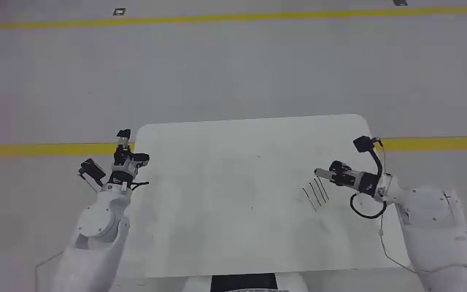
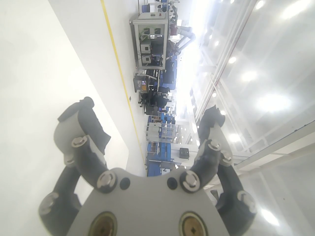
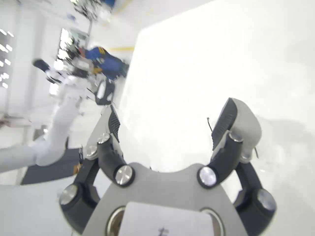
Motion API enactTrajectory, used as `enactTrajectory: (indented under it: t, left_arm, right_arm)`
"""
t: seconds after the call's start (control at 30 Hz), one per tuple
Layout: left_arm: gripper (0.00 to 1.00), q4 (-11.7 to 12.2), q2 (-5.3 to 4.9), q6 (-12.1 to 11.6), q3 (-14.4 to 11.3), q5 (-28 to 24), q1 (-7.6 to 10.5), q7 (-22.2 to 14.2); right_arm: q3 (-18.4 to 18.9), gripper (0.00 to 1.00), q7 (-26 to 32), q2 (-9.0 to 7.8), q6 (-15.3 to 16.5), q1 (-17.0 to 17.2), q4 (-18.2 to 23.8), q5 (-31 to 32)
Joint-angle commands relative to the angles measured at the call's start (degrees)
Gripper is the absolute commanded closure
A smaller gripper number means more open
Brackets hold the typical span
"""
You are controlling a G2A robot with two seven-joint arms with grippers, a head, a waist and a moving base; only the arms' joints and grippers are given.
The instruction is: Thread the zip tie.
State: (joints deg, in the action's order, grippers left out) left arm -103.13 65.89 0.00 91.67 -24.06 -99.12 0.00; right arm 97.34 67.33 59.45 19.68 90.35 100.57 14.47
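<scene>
- Zip ties (image 1: 315,193): four thin dark strips lie flat and side by side on the right part of the desk (image 1: 233,190), with gaps between them. The spacing is judged to let one strip be taken without disturbing its neighbours. None is looped or threaded.
- Right claw (image 3: 171,106): its two sides are spread wide and hold nothing. It hangs low over the desk, just beside the far ends of the strips. The end of one tie (image 3: 209,124) shows next to the ribbed inner face of one finger (image 3: 225,121); whether they touch cannot be told. The wide spread and the closeness suggest readiness to pick up a single strip.
- Left claw (image 2: 150,109): likewise spread apart and empty. It is held at the left edge of the desk, well apart from the ties, and faces out toward the room rather than down at the surface. This is judged a waiting pose, since threading needs one grip on the head and one on the tail, and no strip is lifted yet.
- Stage: judged the very start, with pickup not yet done.
- Handling: the strips lie flush with the surface, so a pinch must close right at desk level. Slipping off, or dragging a neighbouring strip, is the likely fault.
</scene>
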Motion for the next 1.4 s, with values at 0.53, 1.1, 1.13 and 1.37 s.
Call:
enactTrajectory:
  t: [0.53, 1.1, 1.13, 1.37]
  left_arm:
    - [0.00, 0.00, 0.00, 0.00, 0.00, 0.00, 0.00, 0.00]
    - [0.00, 0.00, 0.00, 0.00, 0.00, 0.00, 0.00, 0.00]
    - [0.00, 0.00, 0.00, 0.00, 0.00, 0.00, 0.00, 0.00]
    - [0.00, 0.00, 0.00, 0.00, 0.00, 0.00, 0.00, 0.00]
  right_arm:
    - [-0.71, 0.00, 2.61, -0.19, -0.20, -0.26, 0.58, 1.45]
    - [-12.10, 0.00, 12.31, -6.69, -0.20, -5.42, 5.56, 12.39]
    - [-12.10, 0.00, 12.31, -6.69, -0.20, -5.42, 5.56, 12.39]
    - [-12.10, 0.00, 12.31, -6.69, -0.20, -5.42, 5.56, 12.39]
